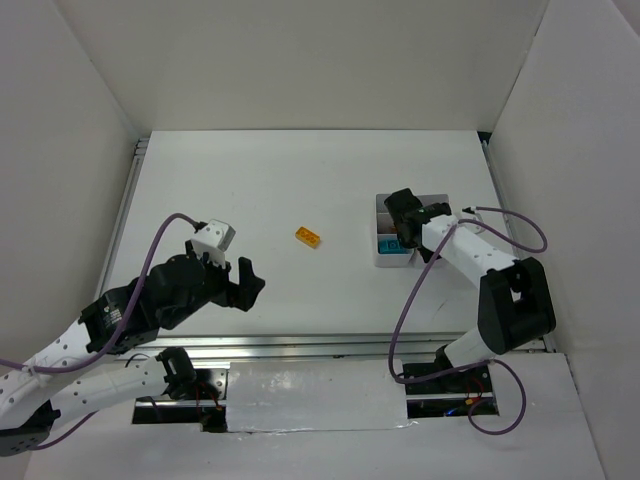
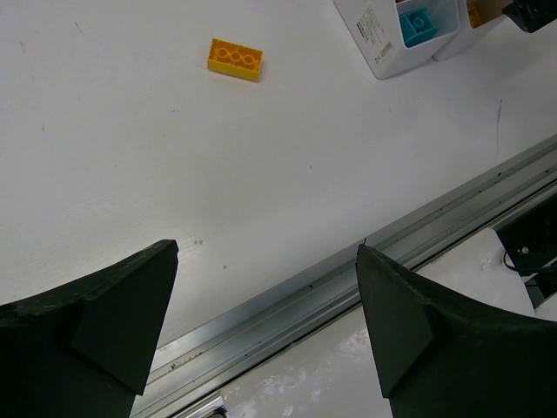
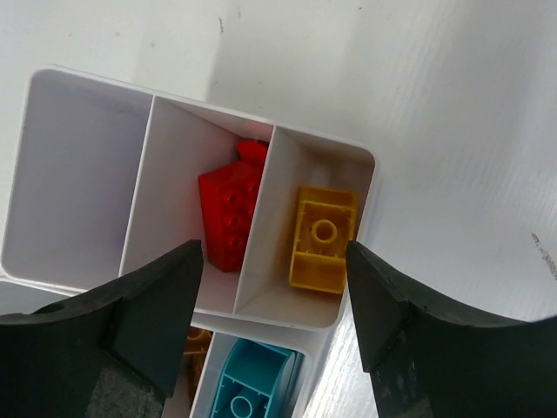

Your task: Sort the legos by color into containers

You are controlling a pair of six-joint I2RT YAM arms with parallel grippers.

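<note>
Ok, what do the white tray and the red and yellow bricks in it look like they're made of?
The tray looks like thin white moulded plastic with a soft sheen: slim dividers, a rounded corner, light showing faintly through the walls. The red brick and yellow brick appear to be hard, smooth plastic, slightly glossy, with crisp studs and even colour.

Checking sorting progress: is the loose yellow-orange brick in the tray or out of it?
Out. The yellow-orange brick lies flat on the table, apart from the white tray, touching nothing.

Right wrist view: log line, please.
right gripper open above tray | yellow brick in corner compartment | loose brick on table | left gripper open
</note>
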